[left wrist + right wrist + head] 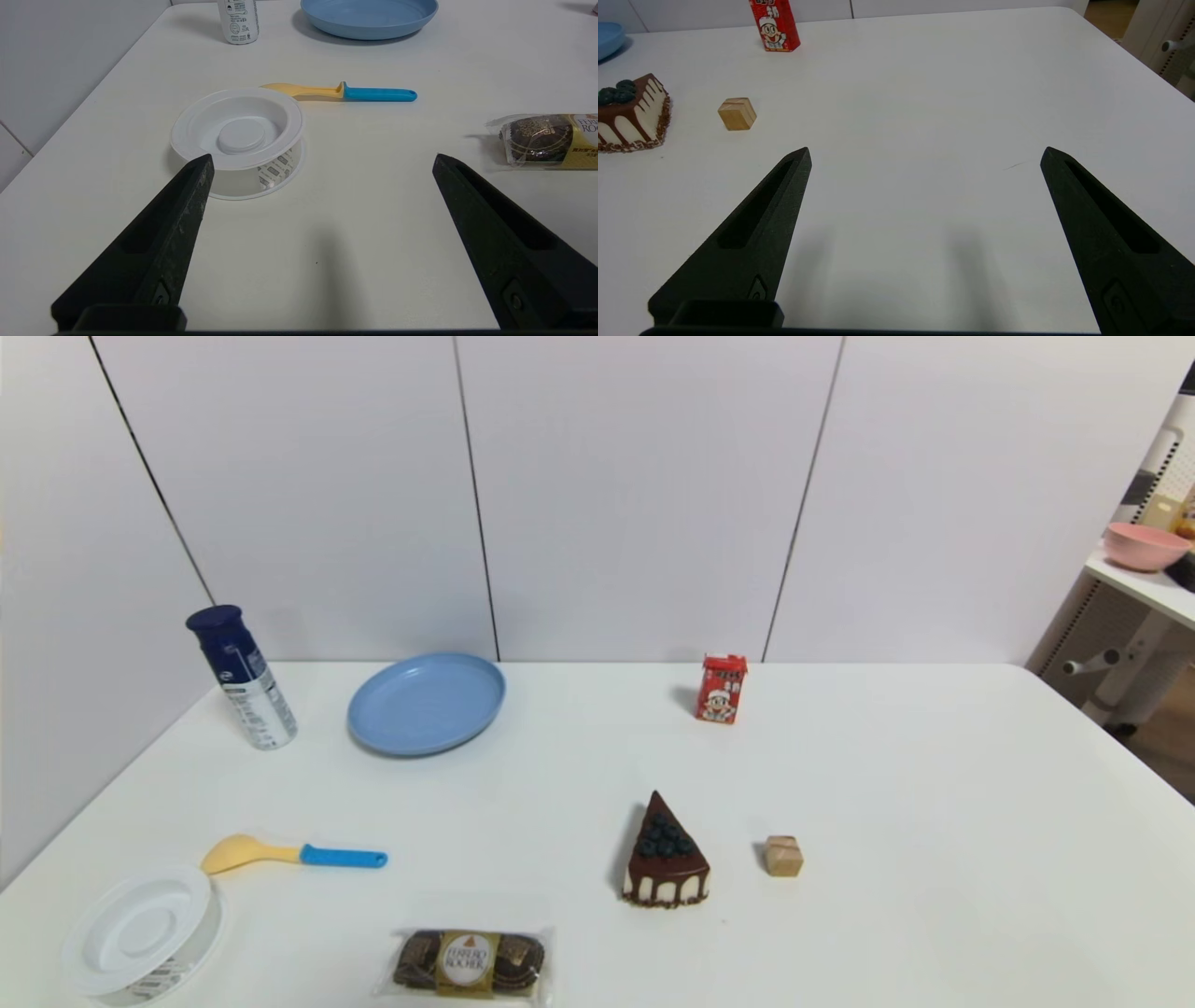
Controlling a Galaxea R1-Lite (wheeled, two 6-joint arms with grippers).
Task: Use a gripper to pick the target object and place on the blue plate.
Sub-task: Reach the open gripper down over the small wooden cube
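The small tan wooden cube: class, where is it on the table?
In the head view the small tan wooden cube sits front right on the white table, beside the chocolate cake slice.

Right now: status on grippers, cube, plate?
Left gripper and right gripper open, holding nothing. Wooden cube untouched beside cake slice. Blue plate bare, far left. Path looks clear.

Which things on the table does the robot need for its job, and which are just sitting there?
Needed:
wooden cube
blue plate
right gripper, open, nearest the cube

Just lying about:
cake slice
red carton
chocolates
spoon
white container
spray can
left gripper, open
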